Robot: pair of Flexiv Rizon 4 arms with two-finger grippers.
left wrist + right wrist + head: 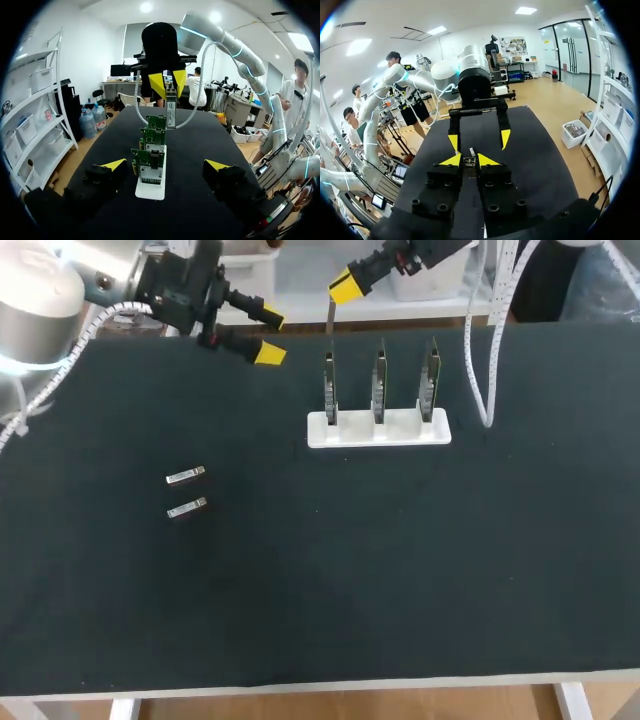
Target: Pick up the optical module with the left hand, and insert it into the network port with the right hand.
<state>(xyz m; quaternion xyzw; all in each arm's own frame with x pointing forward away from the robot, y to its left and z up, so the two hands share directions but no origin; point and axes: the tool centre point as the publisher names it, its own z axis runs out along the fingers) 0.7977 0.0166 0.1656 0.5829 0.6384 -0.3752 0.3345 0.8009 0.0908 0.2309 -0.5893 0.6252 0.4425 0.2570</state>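
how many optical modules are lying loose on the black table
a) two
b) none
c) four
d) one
a: a first optical module and a second optical module lie close together on the table, left of the card stand. The only other one, a third module, is held in the right gripper, off the table.

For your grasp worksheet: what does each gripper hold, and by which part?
The right gripper pinches an optical module by its upper end; the left gripper is open and holds nothing.
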